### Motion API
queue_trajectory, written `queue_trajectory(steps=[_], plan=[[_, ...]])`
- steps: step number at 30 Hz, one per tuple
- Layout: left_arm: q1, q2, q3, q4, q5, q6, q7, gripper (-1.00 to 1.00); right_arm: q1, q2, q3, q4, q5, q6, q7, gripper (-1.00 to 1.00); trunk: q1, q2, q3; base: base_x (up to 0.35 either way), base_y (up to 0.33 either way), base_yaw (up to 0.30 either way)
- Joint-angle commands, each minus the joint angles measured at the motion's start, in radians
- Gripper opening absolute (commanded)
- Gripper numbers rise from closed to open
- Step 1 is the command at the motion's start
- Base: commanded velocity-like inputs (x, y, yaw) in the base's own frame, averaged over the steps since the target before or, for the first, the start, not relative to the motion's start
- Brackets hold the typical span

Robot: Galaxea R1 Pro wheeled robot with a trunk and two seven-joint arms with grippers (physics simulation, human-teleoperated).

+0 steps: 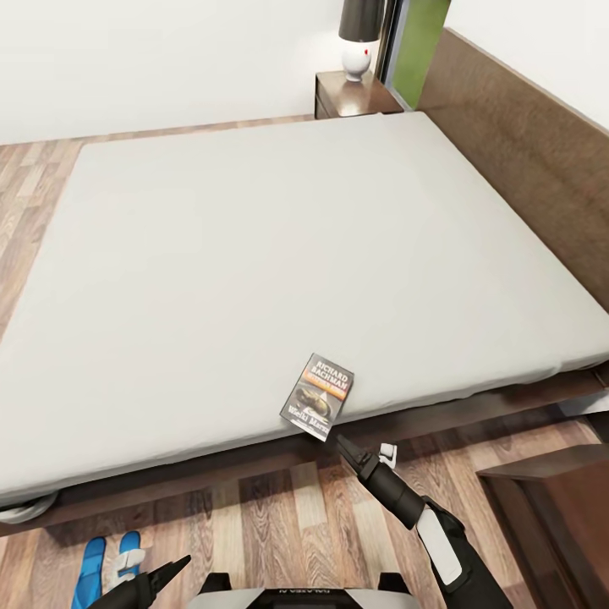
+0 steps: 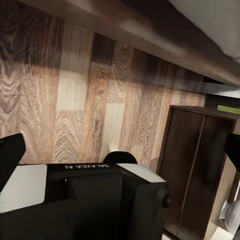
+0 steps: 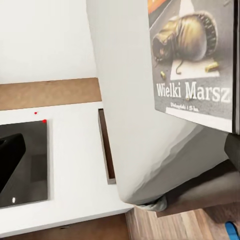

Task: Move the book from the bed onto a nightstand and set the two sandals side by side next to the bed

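My right gripper point(image 1: 348, 446), jaws parted and empty, sits just short of the book point(image 1: 318, 385) (approach step); next, close on its near edge.

Wood-plank flooring point(image 1: 279, 516) in mixed brown tones runs along the near side of the room (the planks vary from pale tan to dark walnut). A dark-brown cabinet point(image 1: 550, 499) stands on it at the right. A plain white wall point(image 1: 169, 59) closes the far side, and beside it a green panel point(image 1: 423, 42) shows behind a dark vertical frame.
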Motion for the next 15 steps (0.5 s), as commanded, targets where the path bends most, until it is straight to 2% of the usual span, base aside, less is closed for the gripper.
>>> queue_trajectory(steps=[1, 15], plan=[[-0.001, 0.0, -0.009, 0.001, 0.009, -0.008, -0.002, 1.0, 0.0, 0.001, -0.003, 0.0, -0.003, 0.009, 0.002, 1.0, 0.004, -0.008, -0.004, 0.0, 0.0, 0.0], [-0.001, 0.0, -0.008, 0.002, 0.009, -0.008, -0.001, 1.0, 0.0, 0.0, -0.003, 0.0, -0.003, 0.009, 0.002, 1.0, 0.058, -0.106, -0.048, 0.0, 0.0, 0.0]])
